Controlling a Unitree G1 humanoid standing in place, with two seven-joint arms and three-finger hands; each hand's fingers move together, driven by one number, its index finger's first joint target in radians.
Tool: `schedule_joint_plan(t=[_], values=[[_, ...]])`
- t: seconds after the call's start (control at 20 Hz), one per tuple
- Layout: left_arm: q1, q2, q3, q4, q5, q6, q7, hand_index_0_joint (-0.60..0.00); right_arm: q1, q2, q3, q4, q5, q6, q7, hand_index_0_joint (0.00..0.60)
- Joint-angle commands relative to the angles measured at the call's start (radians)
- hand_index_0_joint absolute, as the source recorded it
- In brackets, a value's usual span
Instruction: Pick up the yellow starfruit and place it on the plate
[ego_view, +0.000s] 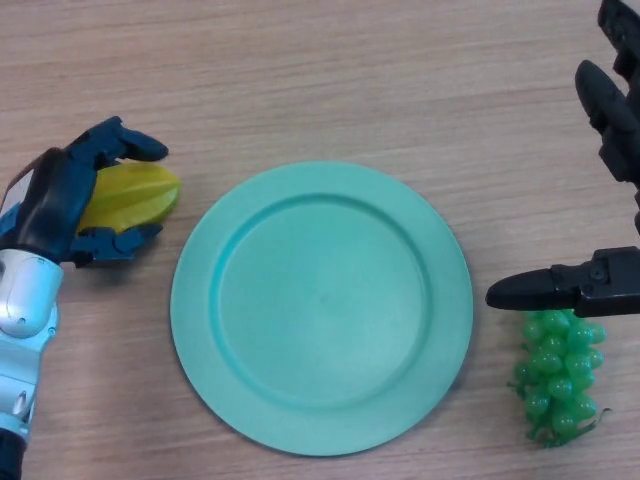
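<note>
A light wooden table (330, 80) with a fine horizontal grain is seen from above, and a round teal plastic plate (320, 307) with a raised rim is set near the middle of it, somewhat toward the near edge. The plate carries nothing. Close to the left edge of the table, a ridged yellow starfruit (135, 196) is found just beside the plate's left rim, apart from it by a narrow strip of bare table. The starfruit is clasped by the left hand (62, 200), whose black and blue fingers (125, 141) are curled over its far side while the thumb is curled along its near side, so that its middle and the end pointing toward the plate are left uncovered. Whether the fruit is lifted clear of the wood cannot be told. By the right edge of the table, the right hand (610, 120) is held with its fingers straight and spread, the thumb pointing toward the plate's right rim; nothing is held in it. A bunch of small green plastic grapes (558, 375) lies just below that thumb, near the front right corner, close to the plate but not touching it.
</note>
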Motion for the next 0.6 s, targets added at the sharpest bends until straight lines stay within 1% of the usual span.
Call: schedule_joint_plan(t=[0.05, 0.1, 0.15, 0.2, 0.25, 0.3, 0.35, 0.4, 0.5, 0.6], values=[[-0.01, 0.063, 0.048, -0.065, 0.085, -0.066, 0.1, -0.6, -0.024, -0.024, -0.061, -0.053, 0.022, -0.096, -0.022, 0.0], [-0.006, 0.065, 0.056, -0.078, 0.084, -0.062, 0.106, -0.6, -0.021, -0.024, -0.056, -0.05, 0.016, -0.102, -0.021, 0.0], [-0.012, 0.074, 0.067, -0.089, 0.089, -0.068, 0.135, -0.6, -0.027, -0.024, -0.053, -0.049, 0.012, -0.094, -0.022, 0.0], [-0.011, 0.075, 0.079, -0.107, 0.065, -0.074, 0.141, -0.6, -0.028, -0.025, -0.051, -0.051, 0.009, -0.091, -0.02, 0.0], [0.0, 0.079, 0.087, -0.147, 0.061, -0.078, 0.163, -0.6, -0.028, -0.025, -0.048, -0.048, 0.003, -0.099, -0.016, 0.0], [0.009, 0.082, 0.093, -0.19, 0.06, -0.066, 0.163, -0.6, -0.033, -0.024, -0.048, -0.044, 0.002, -0.101, -0.017, 0.0], [0.025, 0.081, 0.105, -0.262, 0.037, -0.029, 0.131, -0.6, -0.041, -0.024, -0.046, -0.038, -0.001, -0.104, -0.019, 0.0], [0.032, 0.082, 0.109, -0.308, 0.04, -0.004, 0.118, -0.6, -0.042, -0.024, -0.039, -0.031, -0.008, -0.113, -0.019, 0.0], [0.058, 0.063, 0.105, -0.428, 0.012, 0.037, 0.067, -0.6, -0.054, -0.022, -0.034, -0.018, -0.014, -0.131, -0.02, 0.0], [0.098, 0.015, 0.064, -0.559, -0.006, 0.063, -0.005, -0.6, -0.056, -0.021, -0.024, -0.007, -0.018, -0.135, -0.023, 0.0]])
